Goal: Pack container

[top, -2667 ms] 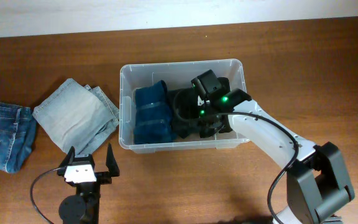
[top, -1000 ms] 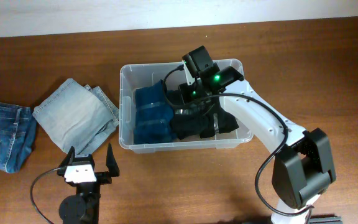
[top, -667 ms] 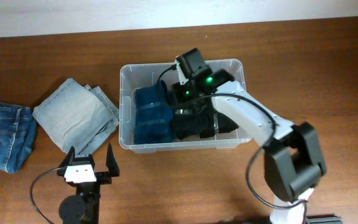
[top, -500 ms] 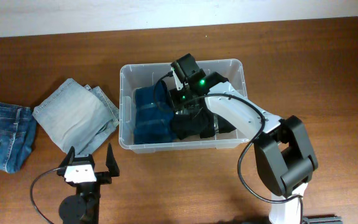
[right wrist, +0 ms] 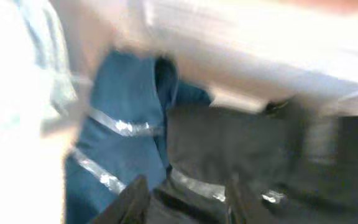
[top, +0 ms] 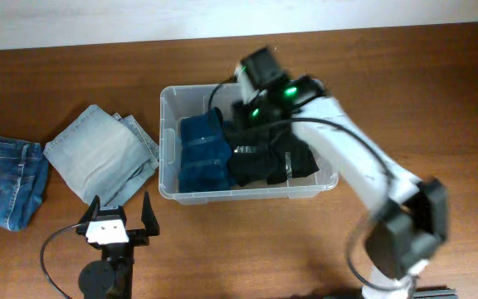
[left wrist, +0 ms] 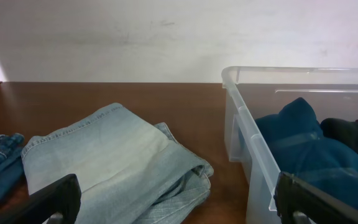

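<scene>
Right wrist: heavy blur; right hand (right wrist: pixel 185 199) opening unreadable over container (top: pixel 166 149).

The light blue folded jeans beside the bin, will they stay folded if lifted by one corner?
Probably not: the light blue folded jeans lie in soft stacked layers with loose edges, so a corner lift would likely let them flop open. The denim looks thick, so probably heavyish for cloth. Pushed, they may bunch rather than slide.
</scene>
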Controlling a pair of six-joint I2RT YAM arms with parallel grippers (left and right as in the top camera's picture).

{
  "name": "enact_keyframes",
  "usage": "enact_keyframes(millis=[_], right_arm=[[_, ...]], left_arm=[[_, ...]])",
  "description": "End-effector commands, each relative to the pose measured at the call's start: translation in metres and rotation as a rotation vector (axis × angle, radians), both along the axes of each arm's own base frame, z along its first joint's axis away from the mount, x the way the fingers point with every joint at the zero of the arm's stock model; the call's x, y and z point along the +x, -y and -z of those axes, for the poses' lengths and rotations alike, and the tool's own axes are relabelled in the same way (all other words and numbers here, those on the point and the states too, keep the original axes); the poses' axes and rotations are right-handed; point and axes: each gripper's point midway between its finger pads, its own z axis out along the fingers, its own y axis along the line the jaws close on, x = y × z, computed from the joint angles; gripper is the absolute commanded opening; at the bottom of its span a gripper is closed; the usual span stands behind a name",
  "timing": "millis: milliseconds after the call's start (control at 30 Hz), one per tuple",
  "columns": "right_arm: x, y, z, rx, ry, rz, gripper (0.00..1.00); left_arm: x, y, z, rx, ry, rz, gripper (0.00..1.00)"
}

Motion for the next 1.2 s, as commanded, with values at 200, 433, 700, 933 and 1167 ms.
enact_keyframes(millis=[200,433,700,933,1167], right_arm=[[-0.02,0.178,-0.121,-0.07,0.202,0.405,0.53],[-0.055,0.296,-0.119,-0.116,0.116,0.713,0.93],[-0.081,0.354,-0.105,-0.135,0.029,0.884,0.99],[-0.083,0.359,-0.104,-0.135,0.025,0.9,0.99],[-0.083,0.359,-0.104,-0.135,0.024,0.9,0.99]], left_arm=[[0.0,-0.002,0.001,0.009,0.004,-0.01,0.99],[0.0,-0.002,0.001,0.009,0.004,-0.01,0.99],[0.0,-0.002,0.001,0.009,0.004,-0.01,0.99],[0.0,-0.002,0.001,0.009,0.004,-0.01,0.99],[0.0,-0.002,0.001,0.009,0.004,-0.011,0.99]])
